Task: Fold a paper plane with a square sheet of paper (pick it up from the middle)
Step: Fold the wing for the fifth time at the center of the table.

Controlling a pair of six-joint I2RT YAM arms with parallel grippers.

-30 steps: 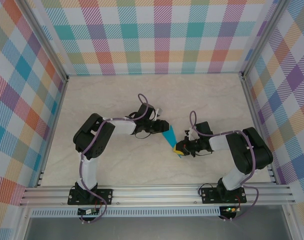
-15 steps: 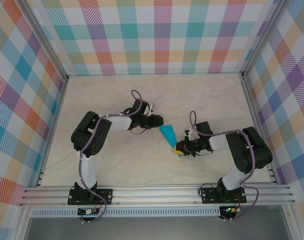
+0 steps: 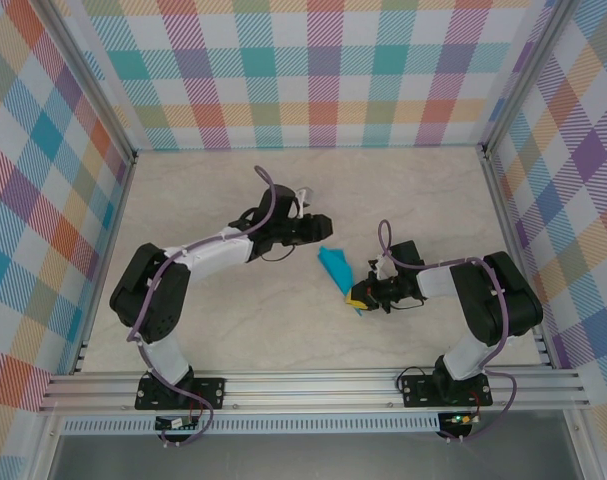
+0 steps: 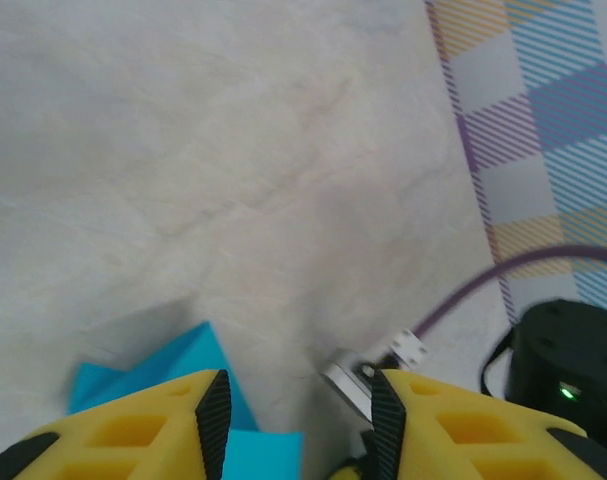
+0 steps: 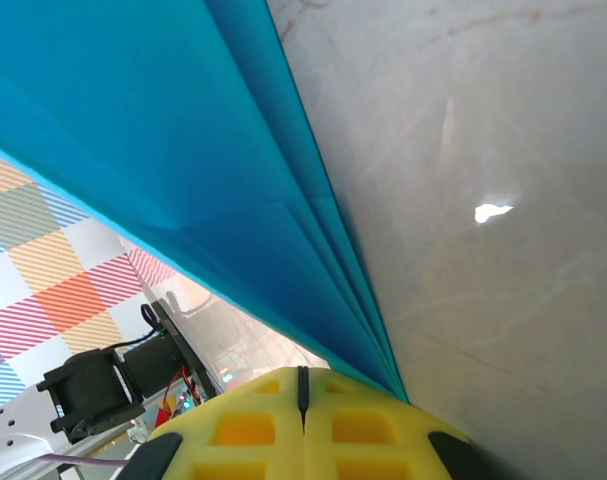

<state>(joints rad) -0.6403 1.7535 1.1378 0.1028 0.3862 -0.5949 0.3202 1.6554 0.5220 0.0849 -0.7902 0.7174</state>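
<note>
The right gripper (image 3: 360, 299) has its two yellow fingers (image 5: 243, 425) pressed flat together, and they pinch the near tip of the paper plane (image 3: 336, 268). In the right wrist view the folded teal layers of the paper plane (image 5: 183, 130) fan out from the seam between the fingers and rise away from the table surface (image 5: 483, 200), so that end is held just off the table. From above, the paper plane is a narrow teal wedge near the middle of the table (image 3: 233, 320). Its narrow end is in the right gripper, and its wider end points far and to the left. The left gripper (image 3: 321, 228) is just beyond that wide far end, on the far-left side of it. In the left wrist view the left gripper (image 4: 298, 400) has its fingers spread, with bare table visible in the gap. A corner of the paper plane (image 4: 168, 368) lies below and beside the left-hand finger (image 4: 133, 435), and that finger does not touch it. A purple cable (image 4: 473, 295) runs across the table to the right. Plaid walls (image 3: 323, 70) enclose the table on the left, far and right sides.
</note>
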